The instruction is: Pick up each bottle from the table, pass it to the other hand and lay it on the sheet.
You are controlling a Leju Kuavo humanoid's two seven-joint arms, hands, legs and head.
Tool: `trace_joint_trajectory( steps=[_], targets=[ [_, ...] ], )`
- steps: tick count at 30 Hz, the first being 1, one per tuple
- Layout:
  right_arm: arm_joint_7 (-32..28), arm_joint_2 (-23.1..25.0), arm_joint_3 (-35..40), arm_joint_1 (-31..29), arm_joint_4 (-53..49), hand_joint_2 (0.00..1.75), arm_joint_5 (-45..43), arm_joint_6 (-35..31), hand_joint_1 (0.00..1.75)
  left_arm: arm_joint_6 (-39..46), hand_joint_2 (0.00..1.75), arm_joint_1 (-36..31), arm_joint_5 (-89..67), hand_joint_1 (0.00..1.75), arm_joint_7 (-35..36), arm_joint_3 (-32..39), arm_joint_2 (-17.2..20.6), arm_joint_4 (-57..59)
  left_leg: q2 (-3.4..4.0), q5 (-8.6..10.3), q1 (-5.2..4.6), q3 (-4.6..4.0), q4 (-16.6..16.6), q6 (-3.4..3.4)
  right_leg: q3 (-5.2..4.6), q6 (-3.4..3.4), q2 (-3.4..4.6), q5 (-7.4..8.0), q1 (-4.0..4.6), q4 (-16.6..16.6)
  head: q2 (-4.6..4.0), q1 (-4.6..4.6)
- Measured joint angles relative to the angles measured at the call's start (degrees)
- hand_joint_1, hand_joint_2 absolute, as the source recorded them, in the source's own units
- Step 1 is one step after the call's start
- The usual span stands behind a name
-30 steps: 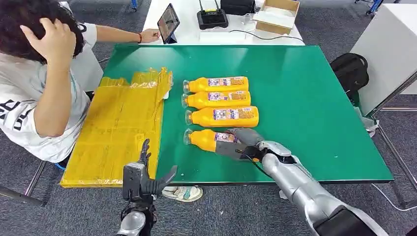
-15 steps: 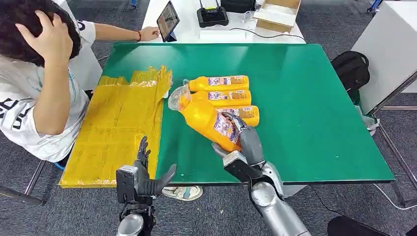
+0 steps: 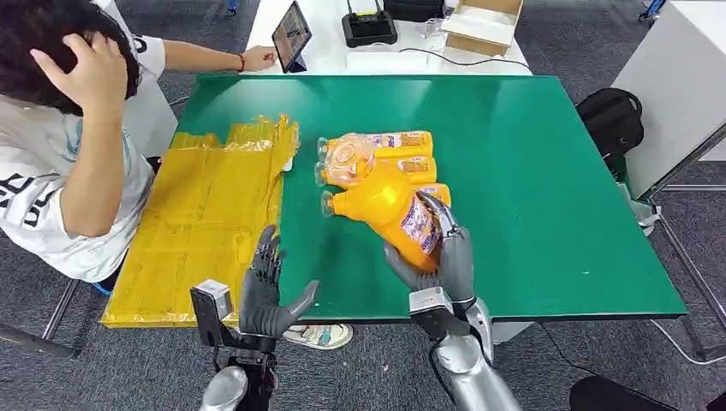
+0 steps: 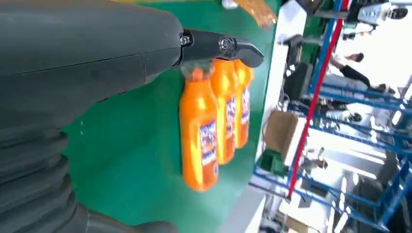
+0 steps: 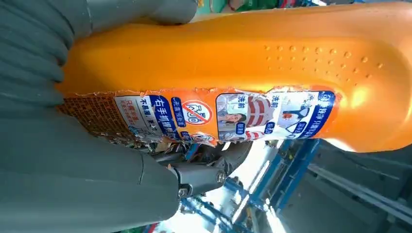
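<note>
In the head view, an orange bottle [image 3: 389,205] is gripped near its base by the right hand [image 3: 441,253] and held above the green table [image 3: 548,188]. Its long axis is tilted, with the clear cap end raised and pointing away from the robot and to the left, toward the yellow sheet [image 3: 205,223], and the base down in the hand. Behind it three more orange bottles [image 3: 407,144] are seen lying side by side on the table, their long axes across the table and their caps toward the sheet. The left hand [image 3: 265,295] is held at the near table edge beside the sheet, fingers spread and nothing in it. A person [image 3: 60,145] is seated at the table's left side, one hand on the head.

In the left wrist view, the left hand's [image 4: 87,53] thumb and a dark finger are seen apart, with nothing between them; beyond them the three lying bottles [image 4: 214,121] are seen parallel on the green surface.

In the right wrist view, the held bottle [image 5: 243,63] is seen close up, its printed label [image 5: 228,114] torn along the edge, with the right hand [image 5: 73,160] wrapped around its lower part.
</note>
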Motion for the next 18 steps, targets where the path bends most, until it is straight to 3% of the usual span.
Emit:
trace_joint_trajectory(
  steps=[10,18],
  targets=[
    [-4.22,3.72,3.78,0.15,11.33,1.75,0.4,5.58,1.75,-3.81,1.75,-0.76,2.1,0.0,1.05,-2.67,0.24,-0.9,0.0,0.0,0.02,-0.04,0.0,0.0,-0.02,0.0,0.0,0.0,0.01,0.0,0.0,0.0],
    [-4.07,6.34,8.24,-1.08,20.24,1.75,1.38,8.9,1.75,-4.83,1.75,-1.13,2.1,0.0,1.73,-4.09,0.52,-0.7,0.0,0.01,0.01,-0.09,0.0,0.0,-0.08,-0.02,-0.01,-0.01,0.0,0.0,0.0,0.0]
  ],
)
